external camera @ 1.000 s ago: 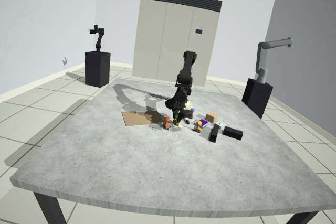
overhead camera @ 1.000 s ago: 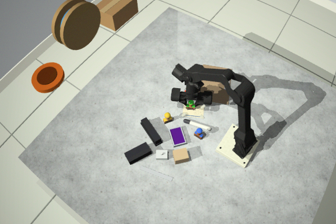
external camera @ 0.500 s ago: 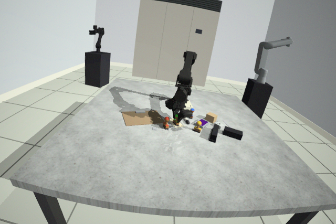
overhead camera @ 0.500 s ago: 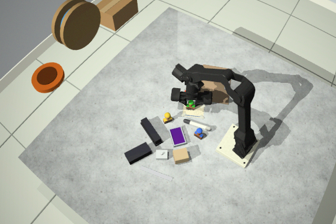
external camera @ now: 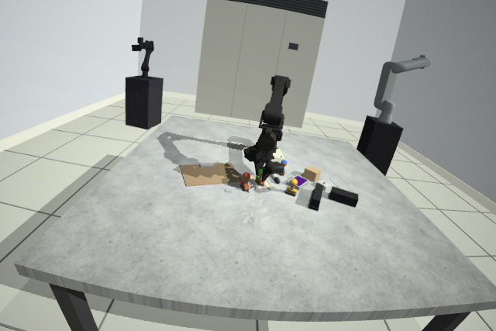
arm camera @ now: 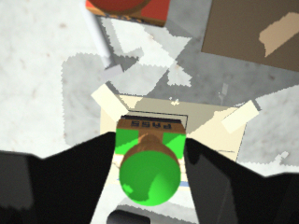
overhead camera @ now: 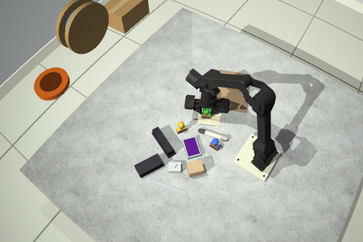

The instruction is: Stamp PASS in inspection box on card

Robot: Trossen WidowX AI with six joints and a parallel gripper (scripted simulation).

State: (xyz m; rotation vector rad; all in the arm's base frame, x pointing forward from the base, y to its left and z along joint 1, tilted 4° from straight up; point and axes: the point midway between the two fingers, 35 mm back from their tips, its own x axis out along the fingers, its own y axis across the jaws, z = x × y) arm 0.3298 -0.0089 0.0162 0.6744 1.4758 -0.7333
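My gripper [arm camera: 149,142] is shut on the green PASS stamp [overhead camera: 206,113] [arm camera: 149,179], with a finger on each side and the stamp upright. The stamp is over the cream card [overhead camera: 209,122] [arm camera: 224,134], which has pale strips across two corners. The inspection box [arm camera: 159,113] shows its far edge and part of its right edge past the stamp; the rest is hidden under it. I cannot tell whether the stamp's face touches the card, and no print shows. The purple ink pad [overhead camera: 191,147] [external camera: 298,181] lies apart from the card, in its pale tray.
A red stamp [external camera: 245,181] [arm camera: 135,6] stands beyond the card, near a brown sheet [external camera: 208,175] [arm camera: 234,39]. A yellow stamp [overhead camera: 180,127], a marker [overhead camera: 212,134] and a blue stamp [overhead camera: 215,143] lie around the pad. Two black blocks [overhead camera: 163,141] [overhead camera: 148,165] and a tan block [overhead camera: 195,168] are farther off.
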